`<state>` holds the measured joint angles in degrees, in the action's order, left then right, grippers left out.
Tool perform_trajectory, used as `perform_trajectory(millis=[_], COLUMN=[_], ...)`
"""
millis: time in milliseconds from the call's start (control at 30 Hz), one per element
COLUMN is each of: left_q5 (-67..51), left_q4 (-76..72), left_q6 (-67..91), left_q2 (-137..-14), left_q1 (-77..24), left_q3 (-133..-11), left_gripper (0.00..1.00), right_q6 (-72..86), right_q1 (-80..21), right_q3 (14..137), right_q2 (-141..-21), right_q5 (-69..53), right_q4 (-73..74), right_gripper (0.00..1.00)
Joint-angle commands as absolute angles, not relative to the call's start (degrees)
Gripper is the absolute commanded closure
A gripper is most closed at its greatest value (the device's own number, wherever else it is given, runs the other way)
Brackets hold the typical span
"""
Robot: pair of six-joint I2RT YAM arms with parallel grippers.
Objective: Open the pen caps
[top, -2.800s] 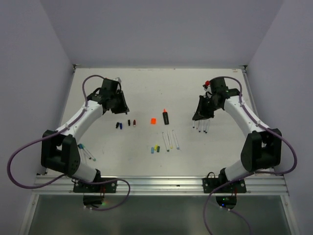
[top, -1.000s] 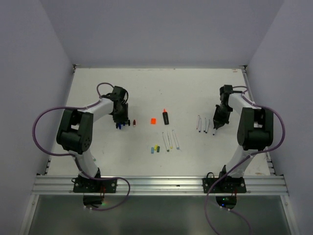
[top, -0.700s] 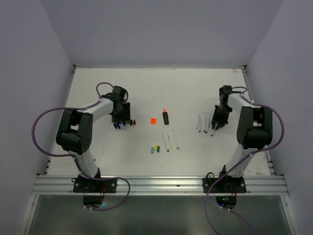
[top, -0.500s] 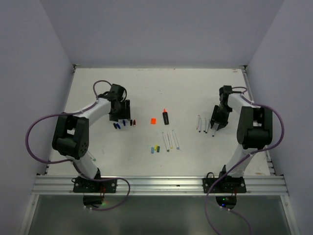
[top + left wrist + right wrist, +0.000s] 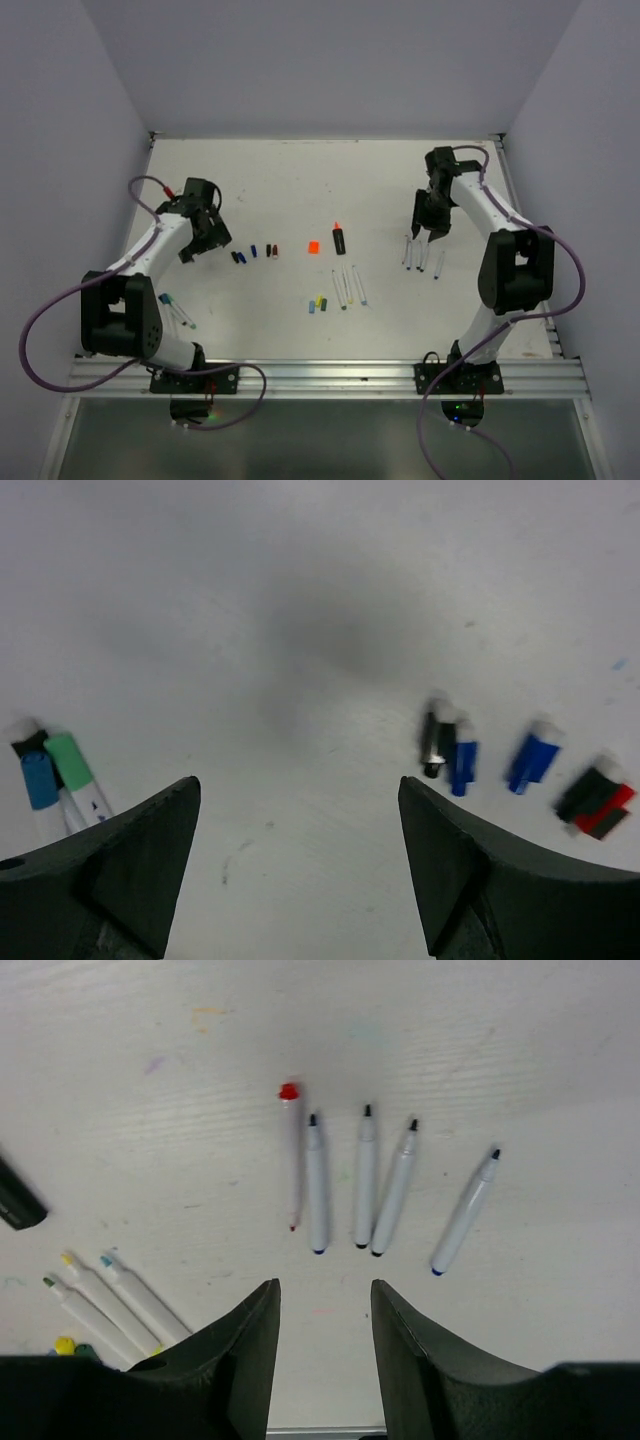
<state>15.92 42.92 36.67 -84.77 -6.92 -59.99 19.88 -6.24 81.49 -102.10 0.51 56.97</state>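
Two sets of jaws hang spread and empty above the table (image 5: pixel 300 180). In the wrist views, pen caps (image 5: pixel 530 762) in blue, black and red lie at 2 o'clock of the left jaws, and white pens (image 5: pixel 365 1185) with bare tips lie at 12 o'clock of the right jaws. Farther out, the orange cap (image 5: pixel 313 247) sits at 9 o'clock of the black marker (image 5: pixel 339 241).

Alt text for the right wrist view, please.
Four uncapped white pens lie side by side on the table, a thinner red-tipped pen beside them. The open, empty right end effector frames the bottom edge; three more pens lie lower left.
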Motion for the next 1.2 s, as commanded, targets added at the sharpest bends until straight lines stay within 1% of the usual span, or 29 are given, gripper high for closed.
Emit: perform_trajectory(millis=[0, 67, 100, 167, 200, 233, 333, 600, 733, 867, 1167], left_q5=[17.76, 17.57, 18.36, 21.09, 22.05, 24.41, 26.44, 22.94, 19.97, 17.14, 17.4], left_q4=[46.93, 47.63, 48.07, 48.69, 49.13, 50.87, 53.07, 50.1, 46.33, 43.07, 38.23], left_q6=[44.55, 46.13, 46.49, 46.93, 47.11, 48.76, 50.17, 47.02, 45.71, 45.27, 43.95], left_q2=[-81.05, -79.81, -79.2, -77.35, -76.56, -76.29, -76.11, -77.08, -78.57, -81.29, -84.72], left_q1=[-1.61, 0.08, 2.87, 4.21, 5.26, 5.8, 8.34, 17.57, 18.02, 18.02, 17.84], left_q3=[-52.75, -50.37, -50.19, -50.19, -50.62, -50.8, -50.89, -46.5, -44.83, -42.81, -40.87], left_gripper=[0.18, 0.18, 0.17, 0.16, 0.11, 0.07, 0.0, 0.01, 0.04, 0.11, 0.17], right_q6=[20.74, 20.92, 21.09, 21.01, 20.92, 20.92, 20.57, 18.98, 19.16, 19.25, 19.6], right_q1=[-10.79, -12.73, -13.27, -14.41, -14.68, -14.85, -15.38, -15.56, -15.64, -15.64, -15.64], right_q3=[85.77, 87.09, 88.23, 89.38, 90.25, 90.7, 91.76, 94.13, 93.78, 93.6, 92.56], right_q2=[-100.81, -102.3, -102.83, -104.5, -104.94, -105.29, -106.08, -107.58, -108.02, -107.93, -106.53], right_q5=[0.26, 0.26, 0.18, 0.18, 0.26, 0.18, -0.95, -1.84, -3.25, -3.6, -3.86], right_q4=[62.05, 62.66, 62.84, 63.37, 63.46, 63.63, 64.16, 65.48, 64.6, 64.07, 63.02], right_gripper=[0.55, 0.55, 0.55, 0.55, 0.55, 0.55, 0.55, 0.55, 0.55, 0.55, 0.55])
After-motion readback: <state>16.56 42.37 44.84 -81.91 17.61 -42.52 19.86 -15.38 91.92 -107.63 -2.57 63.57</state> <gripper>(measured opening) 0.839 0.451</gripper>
